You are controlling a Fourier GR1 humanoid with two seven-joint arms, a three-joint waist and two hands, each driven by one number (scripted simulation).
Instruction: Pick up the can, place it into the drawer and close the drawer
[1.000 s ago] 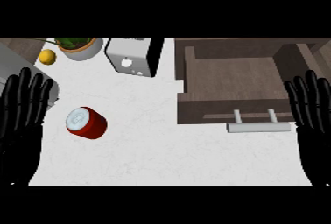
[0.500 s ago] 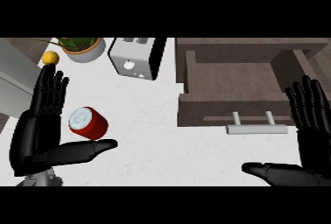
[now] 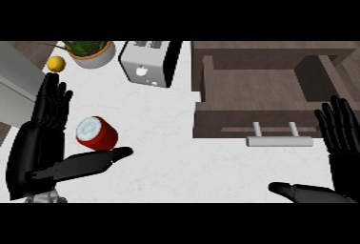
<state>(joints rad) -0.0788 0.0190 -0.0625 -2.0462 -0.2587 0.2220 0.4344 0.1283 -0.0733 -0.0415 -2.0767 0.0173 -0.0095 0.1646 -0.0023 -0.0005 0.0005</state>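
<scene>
A red can (image 3: 97,134) with a pale lid stands upright on the white counter at the left. My left hand (image 3: 38,143) stands open just left of it, fingers straight up and thumb stretched out beneath the can, apart from it. The wooden drawer (image 3: 264,90) is pulled open at the upper right, its inside bare, with a pale bar handle (image 3: 278,139) on its front. My right hand (image 3: 342,143) is open at the right edge, beside the handle, thumb pointing left along the lower edge.
A white toaster (image 3: 149,63) stands at the back between the can and the drawer. A potted plant (image 3: 90,51) and a yellow lemon (image 3: 55,63) sit at the back left. A grey appliance face (image 3: 17,86) runs along the left edge.
The view has barely shifted, so everything sits in nearly the same place in the picture. The left hand moved in from the edge and the right hand moved lower, both with thumbs spread; the left hand now stands closer to the can.
</scene>
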